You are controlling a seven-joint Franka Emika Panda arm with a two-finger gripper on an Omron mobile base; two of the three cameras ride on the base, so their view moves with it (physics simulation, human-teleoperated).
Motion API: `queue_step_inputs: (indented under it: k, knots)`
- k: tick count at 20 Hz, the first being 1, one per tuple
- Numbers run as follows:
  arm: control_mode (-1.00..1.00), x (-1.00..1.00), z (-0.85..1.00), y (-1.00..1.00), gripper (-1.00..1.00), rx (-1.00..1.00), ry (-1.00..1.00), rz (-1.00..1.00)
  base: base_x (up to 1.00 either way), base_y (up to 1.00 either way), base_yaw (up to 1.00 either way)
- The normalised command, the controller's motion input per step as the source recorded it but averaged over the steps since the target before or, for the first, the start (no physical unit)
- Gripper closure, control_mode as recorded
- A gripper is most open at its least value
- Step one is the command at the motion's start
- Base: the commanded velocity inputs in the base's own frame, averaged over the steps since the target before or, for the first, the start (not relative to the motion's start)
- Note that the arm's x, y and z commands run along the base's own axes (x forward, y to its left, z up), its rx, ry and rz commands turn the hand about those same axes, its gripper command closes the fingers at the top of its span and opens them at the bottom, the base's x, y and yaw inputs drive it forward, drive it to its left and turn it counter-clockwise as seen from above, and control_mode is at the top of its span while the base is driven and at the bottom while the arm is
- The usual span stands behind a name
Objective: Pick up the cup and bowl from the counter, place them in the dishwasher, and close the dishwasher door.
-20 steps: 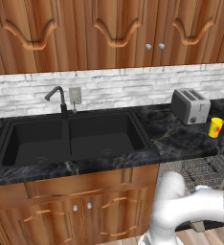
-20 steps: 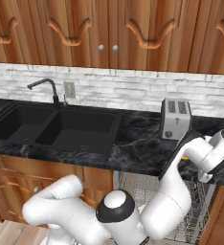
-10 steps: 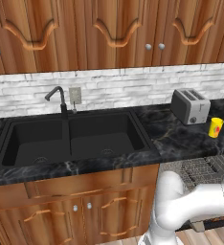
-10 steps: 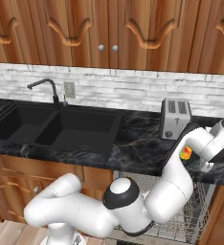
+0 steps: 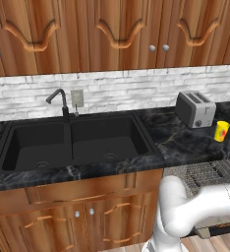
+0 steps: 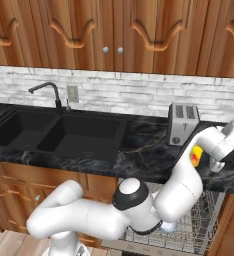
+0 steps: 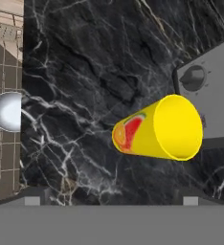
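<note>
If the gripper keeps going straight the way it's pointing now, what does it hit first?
Most likely the cup: in the hand view it stands just ahead of the open gripper, on the counter beside the toaster. It sits slightly off-centre and depth is unclear, so the counter could come first.

A black double-basin sink (image 5: 72, 140) was set into the worktop, with a black faucet (image 5: 58, 101) standing at its rear edge. A wall outlet (image 5: 77, 97) sat just beside the faucet on the white brick backsplash (image 5: 127, 91). A silver two-slot toaster (image 5: 195, 109) stood upright against the backsplash, well apart from the sink. Wooden upper cabinets (image 5: 112, 34) with round knobs hung above; wooden lower cabinets (image 5: 82, 211) stood beneath the sink.
</note>
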Motion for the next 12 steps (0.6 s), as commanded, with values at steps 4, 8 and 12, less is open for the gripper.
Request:
queue_step_inputs:
  k: [4, 8, 12]
  knots:
    - [-1.0, 0.19, 0.0, 0.0, -1.0, 0.0, -0.09, 0.02, 0.0, 0.0, 0.0]
    - [-1.0, 0.15, 0.0, 0.0, -1.0, 0.0, -0.09, 0.04, 0.0, 0.0, 0.0]
    - [-1.0, 0.21, 0.0, 0.04, -1.0, -0.01, -0.05, 0.05, 0.0, 0.0, 0.0]
